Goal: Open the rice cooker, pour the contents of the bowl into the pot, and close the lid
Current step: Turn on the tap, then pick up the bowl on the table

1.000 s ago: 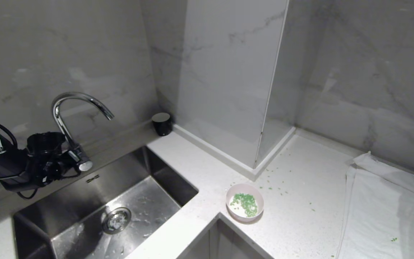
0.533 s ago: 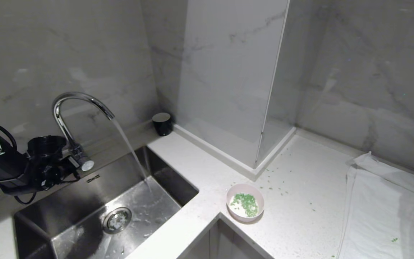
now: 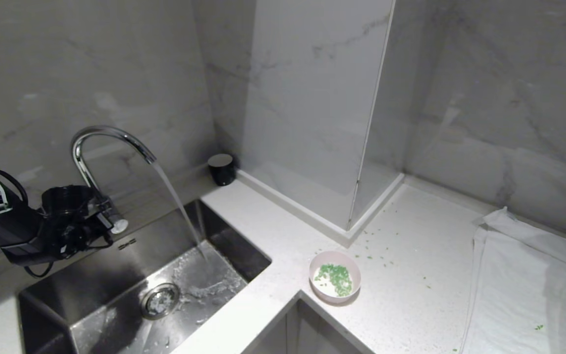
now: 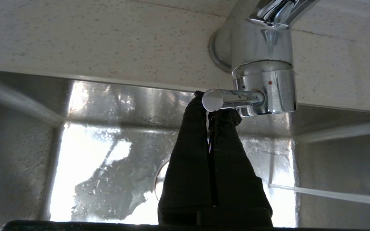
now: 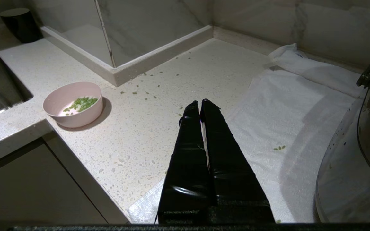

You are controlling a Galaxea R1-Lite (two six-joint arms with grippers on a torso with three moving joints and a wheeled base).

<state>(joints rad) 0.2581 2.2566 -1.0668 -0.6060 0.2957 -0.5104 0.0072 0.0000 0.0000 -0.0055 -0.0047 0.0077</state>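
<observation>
Left gripper [image 4: 215, 110]: fingers pressed together with nothing between them, tips touching the underside of the faucet lever [image 4: 228, 98]. In the head view the same gripper [image 3: 103, 221] sits at the base of the faucet [image 3: 97, 147], above the near-left part of the sink [image 3: 91, 305].

Water [image 3: 177, 204] runs from the spout in a slanted stream and strikes the sink floor near the far right corner — splash and foam are visible there.

Right gripper [image 5: 201, 107]: both fingers shut flat against each other, holding nothing. It hangs over the countertop [image 5: 172, 73] at the edge of a white towel [image 5: 284, 106], well apart from the bowl.

The bowl [image 3: 334, 276] stands upright on the countertop near its inner front corner, between the sink and the towel. The contents [image 3: 336, 276] — small green pieces — lie inside it, on the side away from the sink. Loose green bits [image 3: 379, 258] are scattered on the counter beyond the bowl, and 1 small cluster lies on the towel [image 5: 279, 148].

A black cup [image 3: 221, 168] stands by the wall behind the sink. Part of the rice cooker shows beside the towel in the right wrist view.
</observation>
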